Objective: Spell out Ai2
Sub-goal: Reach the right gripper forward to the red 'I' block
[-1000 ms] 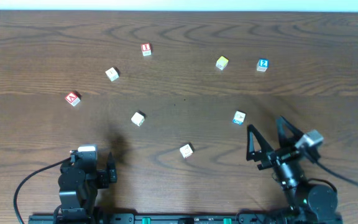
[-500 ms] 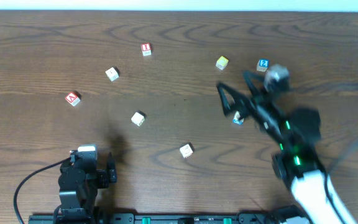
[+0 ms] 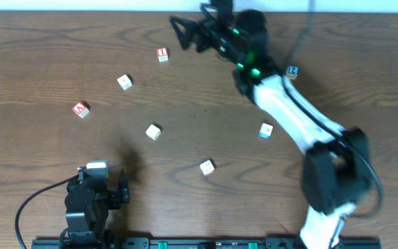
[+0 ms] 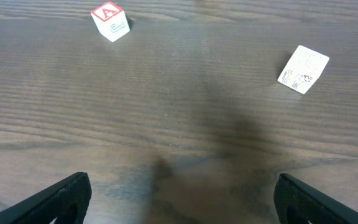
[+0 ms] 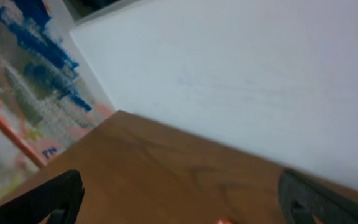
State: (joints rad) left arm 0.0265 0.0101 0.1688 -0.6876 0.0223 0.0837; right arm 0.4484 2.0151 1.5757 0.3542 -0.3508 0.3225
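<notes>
The red-and-white "I" cube point(image 3: 162, 54) lies far on the table point(image 3: 40, 41), a little left of the middle. The "A" cube point(image 3: 81, 108) is well apart from it, more to the left and nearer, and the blue "2" cube point(image 3: 292, 71) is on the right side, just beside the right arm point(image 3: 289, 111). The right gripper point(image 3: 188, 18) hovers to the right of the "I" cube and farther, close to the far edge. Its fingers point(image 5: 42, 199) are spread wide and hold nothing, and its wrist view shows mostly the wall point(image 5: 229, 74), so the cube is not between them yet. I judge that the step in hand is to pick the "I". To do it well, the gripper should tilt down, come a little nearer and left until the cube is centred between the fingers, then descend straight before closing, so that the small cube is not pushed away. The left gripper point(image 4: 182, 183) rests near on the left, also wide open and empty, facing the "A" cube and a cream cube point(image 4: 304, 68).
</notes>
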